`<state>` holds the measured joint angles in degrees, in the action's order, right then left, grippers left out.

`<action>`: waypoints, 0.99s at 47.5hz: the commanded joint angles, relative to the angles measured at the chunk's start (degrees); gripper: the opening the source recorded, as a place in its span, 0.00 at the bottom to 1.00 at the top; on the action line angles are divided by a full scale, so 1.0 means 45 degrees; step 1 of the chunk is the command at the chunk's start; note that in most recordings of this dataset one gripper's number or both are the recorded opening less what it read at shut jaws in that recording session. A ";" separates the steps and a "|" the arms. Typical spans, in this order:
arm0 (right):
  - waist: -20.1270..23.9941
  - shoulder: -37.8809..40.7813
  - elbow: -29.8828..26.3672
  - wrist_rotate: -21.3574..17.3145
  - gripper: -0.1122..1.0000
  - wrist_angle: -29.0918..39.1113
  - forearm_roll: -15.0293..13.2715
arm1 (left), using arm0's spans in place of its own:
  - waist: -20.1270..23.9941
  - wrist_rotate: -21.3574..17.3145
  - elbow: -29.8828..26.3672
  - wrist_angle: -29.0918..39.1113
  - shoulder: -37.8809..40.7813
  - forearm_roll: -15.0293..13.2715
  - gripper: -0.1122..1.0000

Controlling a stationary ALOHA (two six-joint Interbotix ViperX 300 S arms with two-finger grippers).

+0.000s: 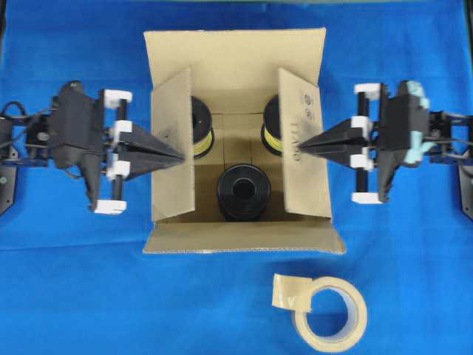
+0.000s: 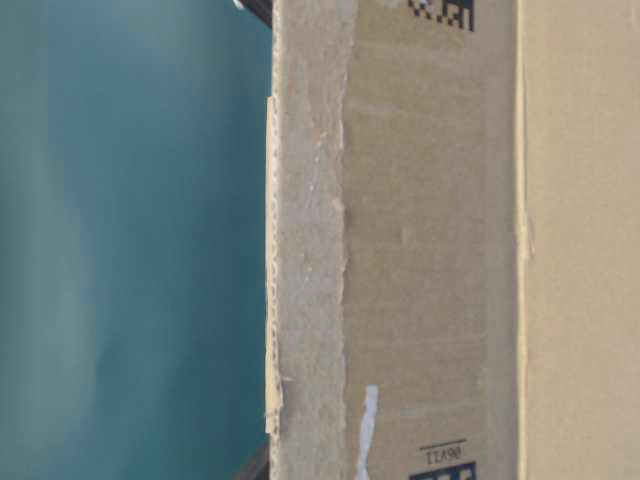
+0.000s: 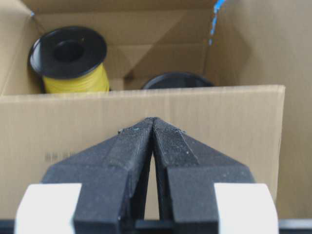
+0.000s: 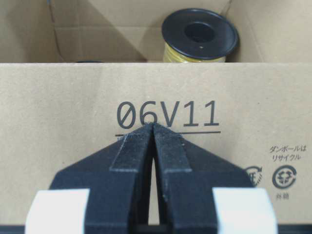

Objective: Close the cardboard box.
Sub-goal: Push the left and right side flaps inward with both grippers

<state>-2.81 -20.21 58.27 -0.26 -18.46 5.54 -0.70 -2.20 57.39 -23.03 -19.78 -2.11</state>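
At centre of the blue cloth (image 1: pixel 66 296) stands the box (image 1: pixel 236 52), top open. Far and near flaps lie spread outward; both side flaps lean inward over the opening. Left gripper (image 1: pixel 179 157) has its jaws pressed together, tip against the left flap (image 1: pixel 171 148). Right gripper (image 1: pixel 301 147) has its jaws likewise together, tip against the right flap (image 1: pixel 303 140) just under the "06V11" print (image 4: pixel 166 116). Inside sit two yellow spools (image 1: pixel 201 127) and one black spool (image 1: pixel 243 192). Tape roll (image 1: pixel 329 312) lies near, in front of the box.

Robot lab setup: blue-clothed worktop (image 1: pixel 414 281), two fixed arms w/ wrist cams, plain teal backdrop, tape roll (image 1: pixel 329 314).
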 commanded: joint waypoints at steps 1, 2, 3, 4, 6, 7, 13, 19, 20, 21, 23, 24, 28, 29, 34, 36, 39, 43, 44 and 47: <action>-0.0020 0.0508 -0.0586 0.0020 0.10 -0.0176 0.0000 | 0.0020 -0.0059 -0.0605 -0.0137 0.0352 0.0020 0.10; 0.0000 0.0703 -0.0664 0.0020 0.10 -0.0176 0.0000 | 0.0020 -0.0117 -0.0684 -0.0137 0.0488 0.0039 0.10; -0.0020 0.0820 -0.0723 0.0020 0.10 -0.0176 0.0000 | 0.0020 -0.0117 -0.0703 -0.0117 0.0586 0.0039 0.10; 0.0000 0.0938 -0.0762 0.0020 0.10 -0.0195 0.0000 | 0.0020 -0.0137 -0.0742 -0.0117 0.0664 0.0039 0.10; -0.0020 0.1152 -0.0781 0.0020 0.10 -0.0234 0.0000 | 0.0020 -0.0137 -0.0742 -0.0117 0.0840 0.0039 0.10; 0.0000 0.1250 -0.0801 0.0000 0.10 -0.0273 0.0020 | 0.0020 -0.0137 -0.0742 -0.0137 0.0898 0.0039 0.10; 0.0039 0.1816 -0.0781 -0.0020 0.10 -0.0645 0.0098 | 0.0020 -0.0078 -0.0684 -0.0156 0.1465 0.0020 0.10; 0.0078 0.2168 -0.0762 -0.0020 0.10 -0.0879 0.0215 | 0.0020 0.0000 -0.0742 -0.0176 0.2031 0.0000 0.10; 0.0078 0.2207 -0.0742 -0.0020 0.10 -0.0879 0.0215 | 0.0020 0.0000 -0.0742 -0.0195 0.2109 0.0000 0.10; 0.0078 0.2227 -0.0742 -0.0039 0.10 -0.0898 0.0254 | 0.0020 0.0000 -0.0742 -0.0195 0.2188 0.0020 0.10; 0.0078 0.2285 -0.0723 -0.0020 0.10 -0.0918 0.0293 | 0.0020 0.0000 -0.0762 -0.0215 0.2305 0.0020 0.10; 0.0078 0.2305 -0.0723 -0.0020 0.10 -0.0918 0.0293 | 0.0020 0.0020 -0.0781 -0.0215 0.2344 0.0000 0.10; 0.0078 0.2324 -0.0684 -0.0020 0.10 -0.0937 0.0371 | 0.0020 0.0039 -0.0801 -0.0215 0.2520 0.0000 0.10; 0.0078 0.2324 -0.0684 -0.0020 0.10 -0.0918 0.0371 | 0.0020 0.0039 -0.0801 -0.0215 0.2539 0.0000 0.10; 0.0078 0.2324 -0.0703 -0.0020 0.10 -0.0937 0.0371 | 0.0020 0.0039 -0.0879 -0.0215 0.2598 0.0000 0.10; 0.0098 0.2324 -0.0703 -0.0020 0.10 -0.0918 0.0371 | 0.0039 0.0020 -0.0996 -0.0254 0.2637 0.0000 0.10; 0.0098 0.2324 -0.0723 -0.0020 0.10 -0.0918 0.0371 | 0.0078 -0.0117 -0.1172 -0.0371 0.2754 0.0000 0.10; 0.0098 0.2324 -0.0762 -0.0020 0.10 -0.0957 0.0371 | 0.0234 -0.0176 -0.1562 -0.0586 0.2969 0.0000 0.10; 0.0117 0.2324 -0.0762 -0.0020 0.10 -0.0977 0.0371 | 0.0293 -0.0215 -0.1680 -0.0645 0.3027 0.0000 0.10; 0.0137 0.2324 -0.0742 -0.0020 0.10 -0.1016 0.0371 | 0.0508 -0.0371 -0.2187 -0.0762 0.3281 0.0039 0.10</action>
<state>-2.37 -9.40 55.81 -0.35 -22.41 7.03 0.35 -3.43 50.89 -25.31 -5.54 -2.02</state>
